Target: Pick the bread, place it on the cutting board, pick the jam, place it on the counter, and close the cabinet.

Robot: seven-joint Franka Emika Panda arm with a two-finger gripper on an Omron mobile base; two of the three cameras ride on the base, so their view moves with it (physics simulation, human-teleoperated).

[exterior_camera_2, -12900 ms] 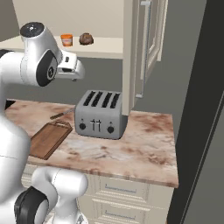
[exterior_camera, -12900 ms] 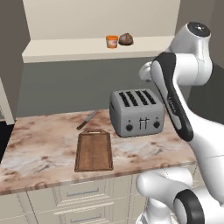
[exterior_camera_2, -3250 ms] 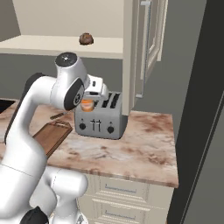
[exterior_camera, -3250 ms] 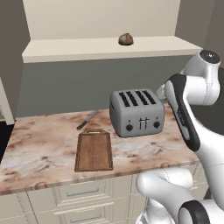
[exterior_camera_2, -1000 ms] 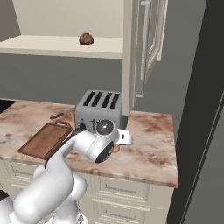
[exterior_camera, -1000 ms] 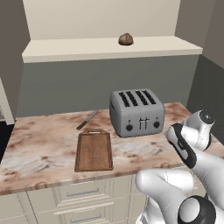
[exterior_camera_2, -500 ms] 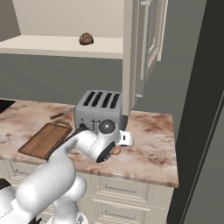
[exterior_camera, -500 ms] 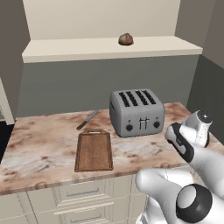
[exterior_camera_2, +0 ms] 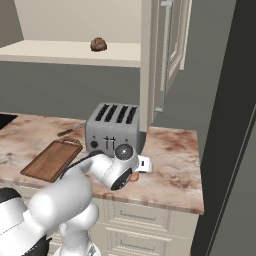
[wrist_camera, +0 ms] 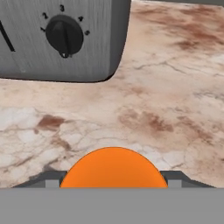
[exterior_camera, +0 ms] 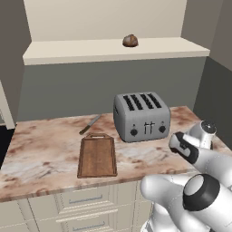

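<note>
The jam (wrist_camera: 113, 168) shows as an orange dome at the bottom of the hand view, low over the marbled counter (wrist_camera: 175, 87) and just in front of the toaster (wrist_camera: 61, 39). In the right base view a sliver of orange (exterior_camera_2: 134, 177) peeks out beneath the gripper (exterior_camera_2: 136, 172), right at the stone surface near the counter's front edge. Whether the jar already rests on the stone or hangs just above it cannot be told. The fingertips are barely visible beside the jar, so the hand appears to hold the jam, though the grip itself is largely hidden.

The step in hand looks like setting the jam on the counter. The next move probably calls for letting the jar settle upright, spreading the fingers, and lifting straight away without knocking it toward the edge or the toaster.

The bread (exterior_camera: 130, 41) sits on the cream shelf (exterior_camera: 68, 50), and the cutting board (exterior_camera: 97, 156) lies bare on the counter left of the toaster, with a knife (exterior_camera: 90, 124) beyond it. The cabinet (exterior_camera_2: 167, 50) door stands open. So bread and door appear not yet dealt with.
</note>
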